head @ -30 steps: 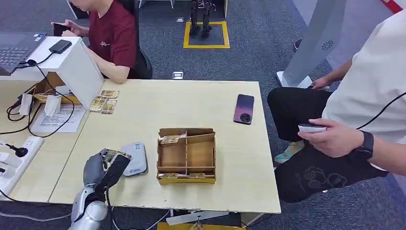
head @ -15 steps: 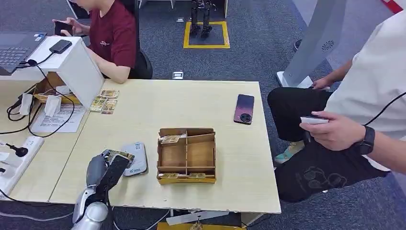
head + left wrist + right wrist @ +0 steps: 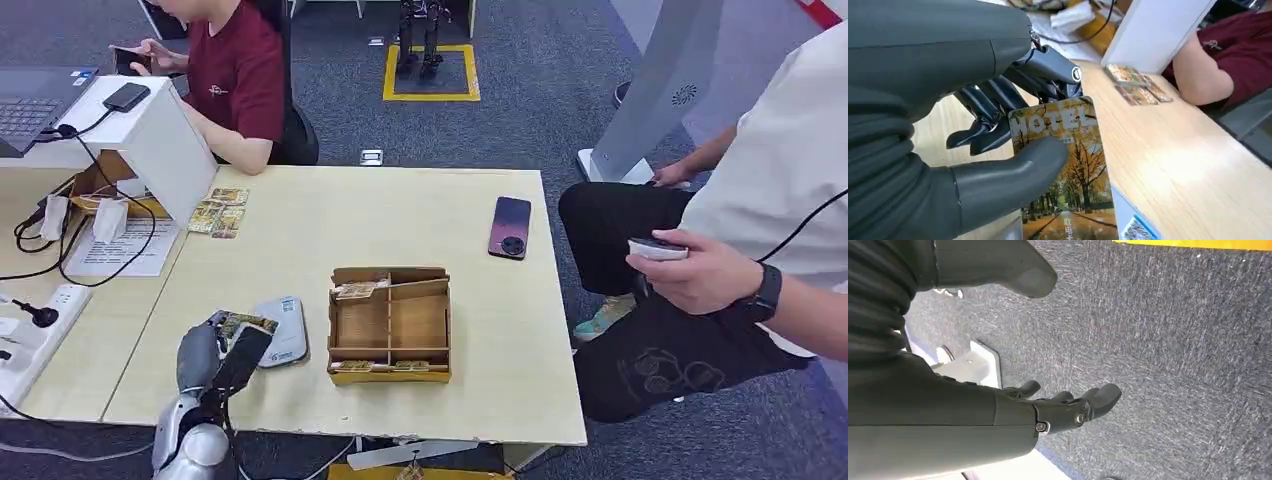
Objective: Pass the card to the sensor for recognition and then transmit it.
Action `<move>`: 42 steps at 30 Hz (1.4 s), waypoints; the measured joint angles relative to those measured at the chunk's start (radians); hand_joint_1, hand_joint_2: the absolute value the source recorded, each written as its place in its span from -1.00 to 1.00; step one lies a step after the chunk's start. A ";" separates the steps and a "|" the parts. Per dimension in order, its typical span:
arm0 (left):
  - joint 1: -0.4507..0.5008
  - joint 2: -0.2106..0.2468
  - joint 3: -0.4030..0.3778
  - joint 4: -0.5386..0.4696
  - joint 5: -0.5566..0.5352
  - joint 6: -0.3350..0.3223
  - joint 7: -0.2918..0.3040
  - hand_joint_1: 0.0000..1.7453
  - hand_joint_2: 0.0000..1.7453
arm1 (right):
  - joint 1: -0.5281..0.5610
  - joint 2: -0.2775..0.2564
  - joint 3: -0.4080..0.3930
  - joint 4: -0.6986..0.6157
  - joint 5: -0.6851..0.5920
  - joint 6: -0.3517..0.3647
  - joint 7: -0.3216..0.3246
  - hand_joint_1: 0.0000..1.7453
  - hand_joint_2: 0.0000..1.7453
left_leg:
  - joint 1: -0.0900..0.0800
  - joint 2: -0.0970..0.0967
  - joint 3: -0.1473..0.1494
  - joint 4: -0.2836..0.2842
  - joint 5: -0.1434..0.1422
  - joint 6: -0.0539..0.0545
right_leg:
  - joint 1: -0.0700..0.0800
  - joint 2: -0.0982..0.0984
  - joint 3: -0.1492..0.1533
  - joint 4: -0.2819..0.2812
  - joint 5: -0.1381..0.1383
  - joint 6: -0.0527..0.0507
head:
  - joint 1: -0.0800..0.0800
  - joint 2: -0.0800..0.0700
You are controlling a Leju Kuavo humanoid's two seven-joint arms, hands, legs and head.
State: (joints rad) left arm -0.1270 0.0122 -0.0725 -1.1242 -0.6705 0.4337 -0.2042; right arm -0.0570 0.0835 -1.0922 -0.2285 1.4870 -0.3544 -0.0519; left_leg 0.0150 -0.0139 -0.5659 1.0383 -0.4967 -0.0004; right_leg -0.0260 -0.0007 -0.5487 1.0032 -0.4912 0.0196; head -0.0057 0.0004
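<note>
The left hand point(image 3: 215, 352) hovers over the near left part of the light wooden surface point(image 3: 310, 225), and its fingers point(image 3: 983, 107) grip the card point(image 3: 1068, 165), with the thick thumb pressed across the card's face and the darker fingers behind it. The card carries an autumn tree picture and the word "HOTEL" along one end. In the head view the card point(image 3: 243, 325) sits at the top of the hand, just beside the sensor point(image 3: 283, 331), a flat pale grey pad lying on the surface; whether card and sensor touch cannot be told. Right of the sensor stands a wooden divided box point(image 3: 389, 323) with cards slotted along its near and far edges. A dark phone point(image 3: 510, 227) lies well apart, toward the far right of the surface. A small spread of cards point(image 3: 219, 211) lies at the far left, beside a white box-shaped stand point(image 3: 160, 140).

The right hand point(image 3: 1058, 407) hangs over grey carpet point(image 3: 1173, 340), its fingers apart and holding nothing.

A person in a dark red shirt point(image 3: 236, 70) sits at the far side, and a person in a white shirt point(image 3: 770, 170) sits at the right, holding a small device point(image 3: 657, 248).
</note>
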 joint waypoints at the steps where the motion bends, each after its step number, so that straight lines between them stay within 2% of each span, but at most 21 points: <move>1: 0.000 0.000 0.001 0.000 0.025 -0.007 -0.014 1.00 1.00 | 0.000 0.000 0.000 0.000 0.000 0.000 0.000 -1.00 1.00 | 0.000 0.000 0.000 0.000 0.000 0.000 | 0.000 0.000 0.000 0.000 0.000 0.000 | 0.000 0.000; 9: 0.000 -0.004 0.013 0.000 0.087 -0.020 -0.046 1.00 1.00 | 0.000 0.000 0.000 0.001 0.000 0.000 0.000 -1.00 1.00 | 0.000 0.000 0.000 0.000 0.000 0.000 | 0.000 0.000 0.000 0.000 0.000 0.000 | 0.000 0.000; 15: -0.004 -0.004 0.015 -0.008 0.068 -0.008 -0.044 1.00 1.00 | -0.001 0.000 0.000 0.002 0.001 0.000 0.000 -1.00 1.00 | 0.000 0.000 0.000 0.000 0.000 0.000 | 0.000 0.000 0.000 0.000 0.000 0.000 | 0.000 0.000; 17: -0.004 -0.005 0.015 -0.023 0.120 -0.040 -0.064 1.00 1.00 | -0.001 0.000 0.000 0.003 0.001 -0.001 -0.001 -1.00 1.00 | 0.000 0.000 0.000 0.000 0.000 0.000 | 0.000 0.000 0.000 0.000 0.000 0.000 | 0.000 0.000; 20: -0.003 -0.011 0.015 -0.069 0.315 -0.140 -0.119 1.00 1.00 | -0.001 0.000 0.000 0.003 0.003 -0.006 -0.001 -1.00 1.00 | 0.000 0.000 0.000 0.000 0.000 0.000 | 0.000 0.000 0.000 0.000 0.000 0.000 | 0.000 0.000; 26: -0.004 -0.013 0.015 -0.134 0.402 -0.164 -0.140 1.00 1.00 | -0.001 0.002 0.000 0.004 0.010 -0.008 -0.001 -1.00 1.00 | 0.000 0.000 0.000 0.000 0.000 0.000 | 0.000 0.000 -0.001 0.000 0.000 0.000 | 0.000 0.000; 31: -0.061 -0.007 0.022 -0.163 0.402 -0.102 -0.161 1.00 1.00 | -0.002 0.002 0.001 0.004 0.020 -0.008 -0.007 -1.00 1.00 | 0.000 0.000 -0.001 0.000 0.001 0.001 | 0.000 -0.001 0.000 0.000 0.000 0.000 | 0.000 0.000; 34: -0.118 0.006 0.035 -0.164 0.365 -0.033 -0.211 1.00 1.00 | -0.006 0.002 0.005 0.004 0.031 -0.004 -0.016 -1.00 1.00 | 0.000 0.000 -0.001 0.000 0.002 0.000 | 0.000 0.000 -0.001 0.000 0.001 0.000 | 0.000 0.000; 39: -0.183 0.019 0.050 -0.158 0.353 -0.017 -0.245 1.00 1.00 | -0.010 0.002 0.010 0.004 0.042 0.009 -0.018 -1.00 1.00 | 0.000 0.000 -0.001 0.000 0.003 0.001 | 0.000 -0.001 -0.001 0.000 0.002 0.000 | 0.000 0.000; 42: -0.225 0.022 0.051 -0.121 0.324 0.013 -0.256 1.00 1.00 | -0.012 0.002 0.020 0.004 0.053 0.012 -0.018 -1.00 1.00 | 0.000 0.000 -0.001 0.000 0.003 0.001 | 0.000 -0.001 -0.001 0.000 0.002 0.000 | 0.000 0.000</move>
State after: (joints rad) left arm -0.3524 0.0340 -0.0210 -1.2451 -0.3468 0.4464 -0.4601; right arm -0.0686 0.0851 -1.0719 -0.2243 1.5400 -0.3426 -0.0698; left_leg 0.0148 -0.0144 -0.5668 1.0386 -0.4942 0.0003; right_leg -0.0261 -0.0013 -0.5493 1.0034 -0.4894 0.0200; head -0.0061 0.0004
